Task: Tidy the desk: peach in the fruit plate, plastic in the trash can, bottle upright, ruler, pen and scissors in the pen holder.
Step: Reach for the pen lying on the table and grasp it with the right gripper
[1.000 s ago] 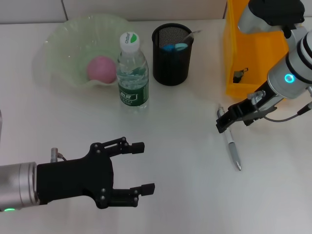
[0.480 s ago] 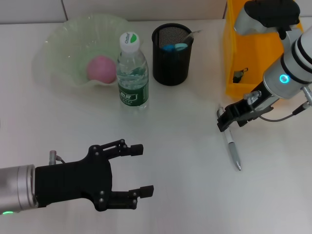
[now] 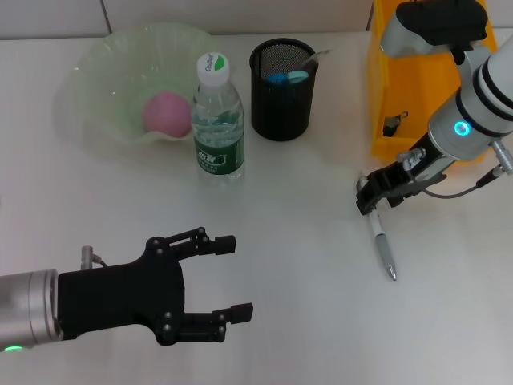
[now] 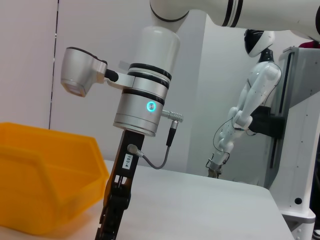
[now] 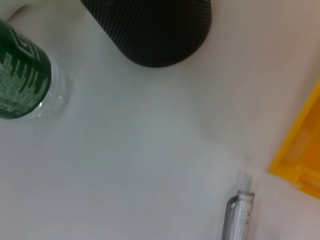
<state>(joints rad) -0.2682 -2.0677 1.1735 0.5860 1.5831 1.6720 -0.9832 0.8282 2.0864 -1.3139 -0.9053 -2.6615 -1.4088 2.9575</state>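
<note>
- The peach (image 3: 167, 114) sits in the fruit plate (image 3: 104, 64).
- The scissors (image 3: 287, 78) stand in the pen holder (image 3: 280, 100).
- The pen (image 3: 383, 245) lies on the desk (image 3: 304, 241).
- The right gripper (image 3: 370, 196) hangs at the pen's top end, grip unclear.
- The left gripper (image 3: 232, 277) hovers, fingers spread.

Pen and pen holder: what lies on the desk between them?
Nothing; bare desk separates the pen from the pen holder in the head view. The right wrist view shows it too.

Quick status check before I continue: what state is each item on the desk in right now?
Peach: in the fruit plate.
Bottle: upright, capped.
Pen holder: upright, scissors inside.
Pen: lying flat on the desk.
Trash can: upright, open top.
Left gripper: open, empty.
Right gripper: above the pen's upper end.
</note>
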